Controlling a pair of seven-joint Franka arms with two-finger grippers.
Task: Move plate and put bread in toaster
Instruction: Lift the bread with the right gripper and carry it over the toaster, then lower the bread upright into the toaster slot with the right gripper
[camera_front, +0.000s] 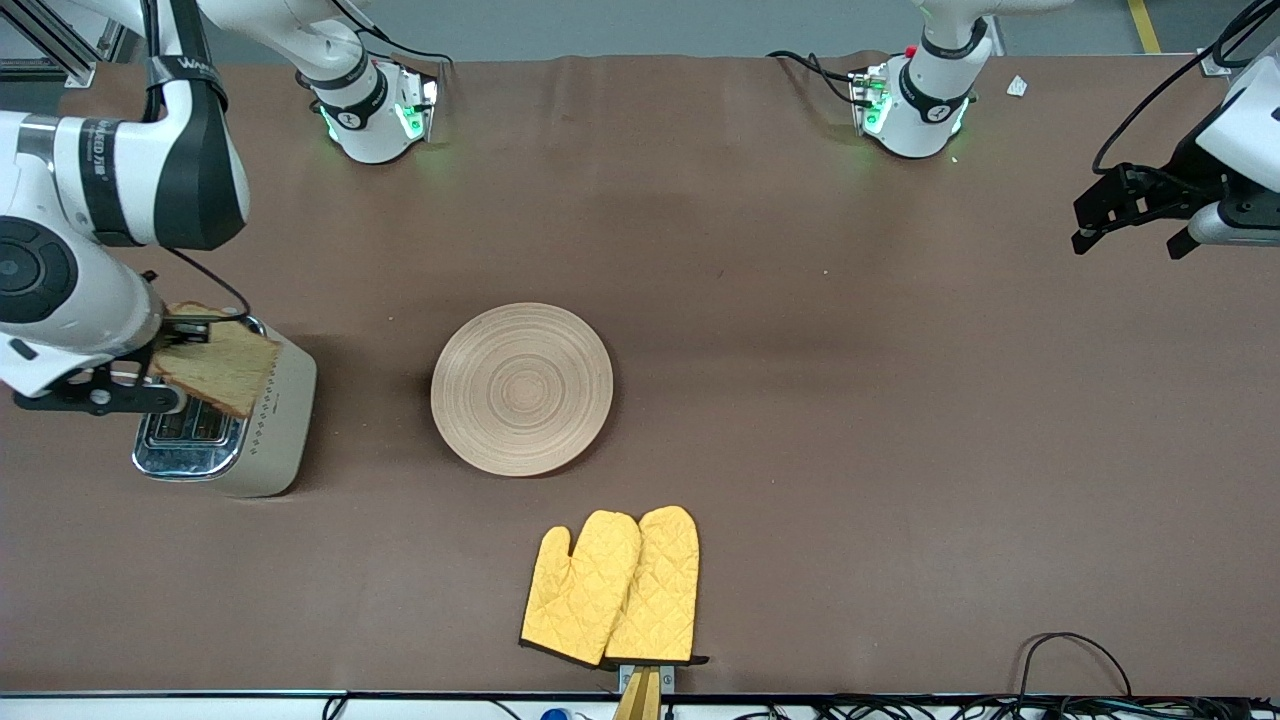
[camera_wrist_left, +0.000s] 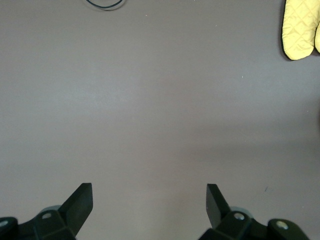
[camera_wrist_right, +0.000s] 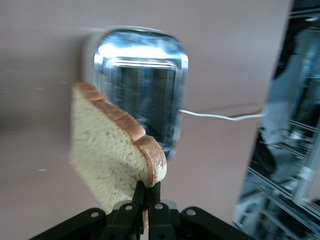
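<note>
My right gripper (camera_front: 170, 345) is shut on the bread (camera_front: 225, 372), a brown speckled slice held in the air just over the toaster (camera_front: 270, 430). The right wrist view shows the bread (camera_wrist_right: 112, 150) pinched at its crust edge between the fingers (camera_wrist_right: 140, 192), with the chrome top and two slots of the toaster (camera_wrist_right: 142, 80) below it. The light-wood plate (camera_front: 522, 388) lies flat mid-table, beside the toaster toward the left arm's end. My left gripper (camera_front: 1125, 215) hangs open over bare table at the left arm's end, nothing between its fingers (camera_wrist_left: 80, 202).
A pair of yellow oven mitts (camera_front: 612, 588) lies nearer the front camera than the plate, by the table's edge; one mitt (camera_wrist_left: 300, 27) shows in the left wrist view. The toaster's white cord (camera_wrist_right: 220, 116) trails off it. Black cables (camera_front: 1070, 655) lie along the near edge.
</note>
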